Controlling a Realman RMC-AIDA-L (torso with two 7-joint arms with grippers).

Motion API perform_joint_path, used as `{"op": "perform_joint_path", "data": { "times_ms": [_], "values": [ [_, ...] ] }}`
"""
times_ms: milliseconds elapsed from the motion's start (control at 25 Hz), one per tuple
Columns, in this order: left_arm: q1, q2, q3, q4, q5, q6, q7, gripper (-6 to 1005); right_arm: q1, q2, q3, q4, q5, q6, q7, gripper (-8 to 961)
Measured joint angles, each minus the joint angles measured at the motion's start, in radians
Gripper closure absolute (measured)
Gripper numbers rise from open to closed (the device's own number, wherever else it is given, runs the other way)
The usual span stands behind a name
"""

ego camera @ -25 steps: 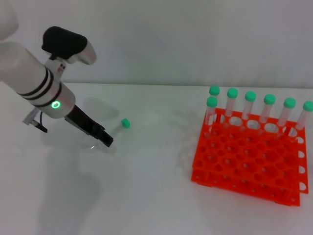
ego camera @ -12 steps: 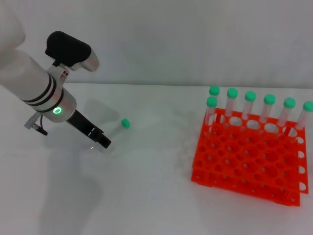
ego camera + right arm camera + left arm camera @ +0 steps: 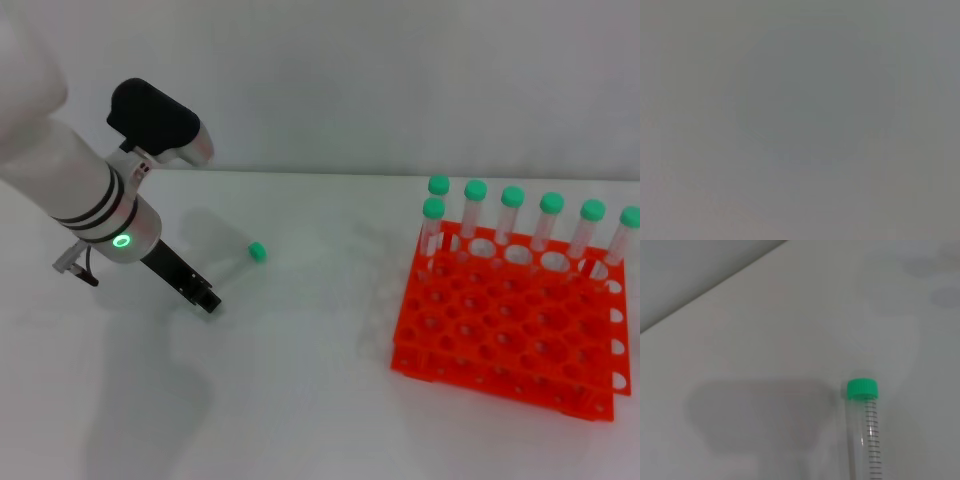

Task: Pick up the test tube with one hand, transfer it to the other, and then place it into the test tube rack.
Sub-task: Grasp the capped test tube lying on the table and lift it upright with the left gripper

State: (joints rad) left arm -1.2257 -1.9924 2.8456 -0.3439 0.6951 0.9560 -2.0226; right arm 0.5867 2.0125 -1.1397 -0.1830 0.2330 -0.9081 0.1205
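A white table (image 3: 320, 400) is seen in front of a plain pale wall. The test tube (image 3: 235, 266) is lying flat on the table, well apart from the test tube rack (image 3: 505, 335), and its green cap (image 3: 257, 252) is turned away from the left gripper (image 3: 205, 298). In the left wrist view the test tube (image 3: 863, 440) is shown lying alone, with its green cap (image 3: 862, 389) farthest from the camera and no fingers on it. The orange rack is set on the robot's right side, and seven capped tubes (image 3: 513, 222) are already stood in its back holes. Since a second ago the left gripper has been pulled back a little toward the near edge of the table and lowered, so its black tip is now just beside the clear end of the tube. The tube itself has not been moved. It cannot be told whether the fingers are spread or closed, and nothing is seen to be held. It is judged that the pick-up is only being lined up, so the hand-over and the placing in the rack are yet to be done. The right gripper is not shown anywhere; only a blank grey is given by its wrist camera.
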Motion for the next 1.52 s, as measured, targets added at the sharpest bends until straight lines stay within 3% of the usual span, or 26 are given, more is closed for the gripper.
{"op": "perform_joint_path", "data": {
  "times_ms": [120, 320, 680, 1080, 1320, 1520],
  "values": [
    [-0.002, -0.004, 0.000, 0.009, 0.015, -0.018, 0.000, 399, -0.003, 0.000, 0.000, 0.001, -0.001, 0.000, 0.013, 112],
    [-0.005, -0.005, 0.000, 0.014, 0.019, -0.027, 0.003, 456, -0.007, 0.000, 0.000, 0.001, -0.001, 0.000, 0.013, 113],
    [0.001, -0.006, 0.000, 0.014, 0.020, -0.038, 0.003, 465, -0.006, 0.000, 0.000, 0.001, -0.001, 0.000, 0.014, 112],
    [0.006, -0.006, 0.000, 0.030, 0.017, -0.051, 0.004, 623, -0.008, 0.000, 0.000, 0.001, -0.002, 0.000, 0.015, 112],
    [0.002, -0.006, 0.000, 0.031, 0.007, -0.081, 0.004, 807, -0.014, 0.000, 0.000, 0.000, -0.001, -0.003, 0.014, 113],
    [-0.014, -0.007, 0.000, 0.029, -0.066, -0.157, 0.017, 807, -0.018, 0.000, 0.000, 0.001, -0.001, -0.006, 0.014, 113]
  ]
}}
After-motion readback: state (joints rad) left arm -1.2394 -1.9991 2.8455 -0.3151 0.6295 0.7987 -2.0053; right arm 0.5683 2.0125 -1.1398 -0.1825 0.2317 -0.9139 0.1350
